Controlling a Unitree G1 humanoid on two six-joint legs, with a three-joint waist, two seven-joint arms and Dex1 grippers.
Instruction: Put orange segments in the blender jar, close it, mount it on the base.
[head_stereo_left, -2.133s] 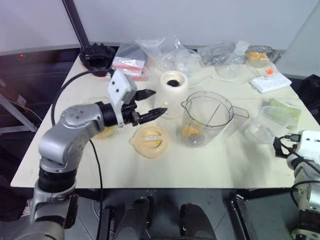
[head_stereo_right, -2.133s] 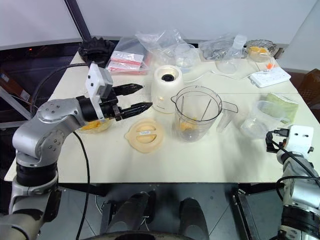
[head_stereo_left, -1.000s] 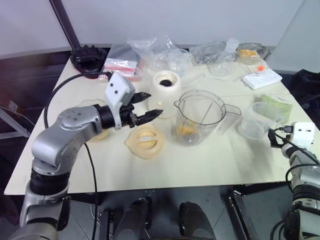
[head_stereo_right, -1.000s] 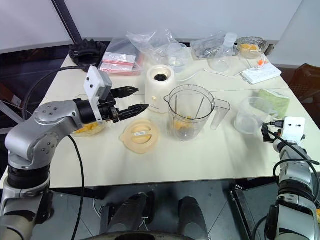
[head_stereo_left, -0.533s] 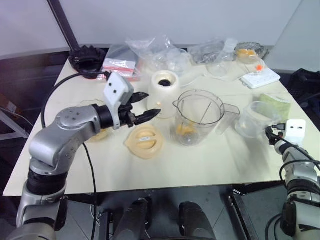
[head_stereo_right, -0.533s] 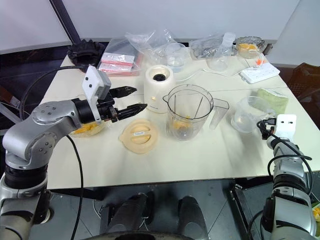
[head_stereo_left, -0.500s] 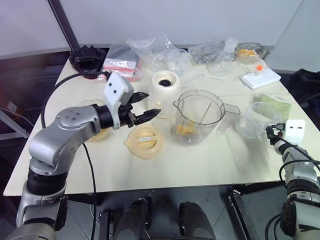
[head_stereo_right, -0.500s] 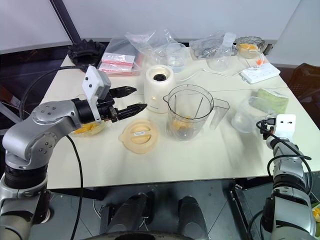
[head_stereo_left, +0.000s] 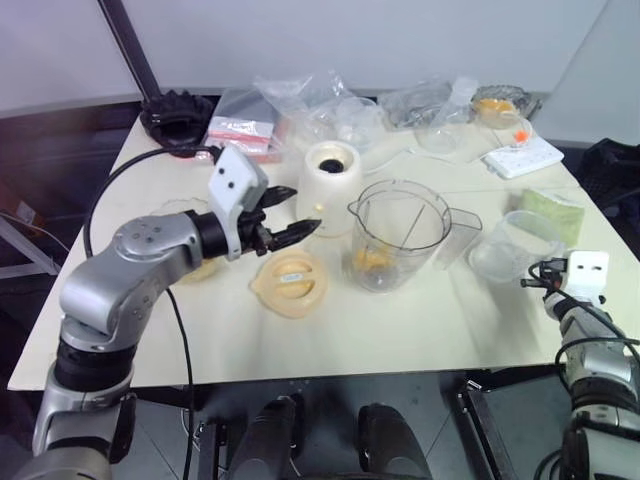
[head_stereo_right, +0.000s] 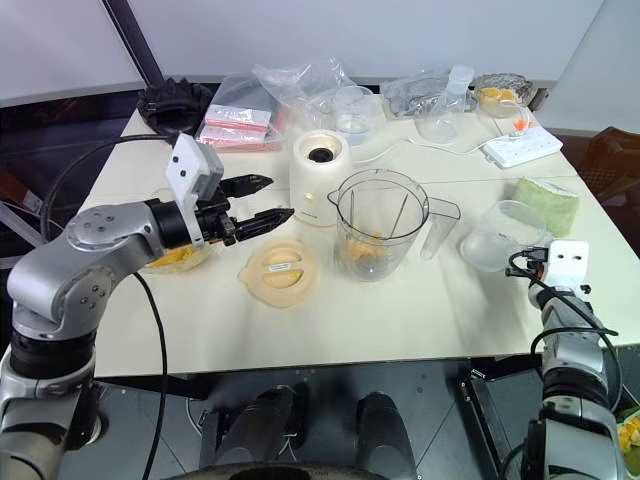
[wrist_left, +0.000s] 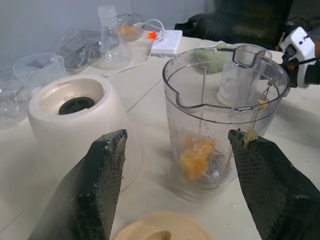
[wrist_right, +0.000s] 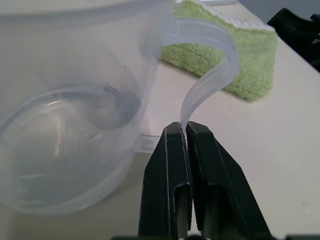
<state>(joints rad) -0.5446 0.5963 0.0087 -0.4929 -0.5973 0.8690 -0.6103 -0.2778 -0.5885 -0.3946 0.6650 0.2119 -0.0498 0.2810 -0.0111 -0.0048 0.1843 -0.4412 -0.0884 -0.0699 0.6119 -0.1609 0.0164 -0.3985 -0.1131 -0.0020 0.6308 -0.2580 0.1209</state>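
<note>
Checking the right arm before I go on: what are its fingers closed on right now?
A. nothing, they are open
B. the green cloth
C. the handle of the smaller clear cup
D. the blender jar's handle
C: in the right wrist view the right gripper is shut, its fingers pinching the thin curved handle of the smaller clear cup, with the green cloth lying behind it.
</note>
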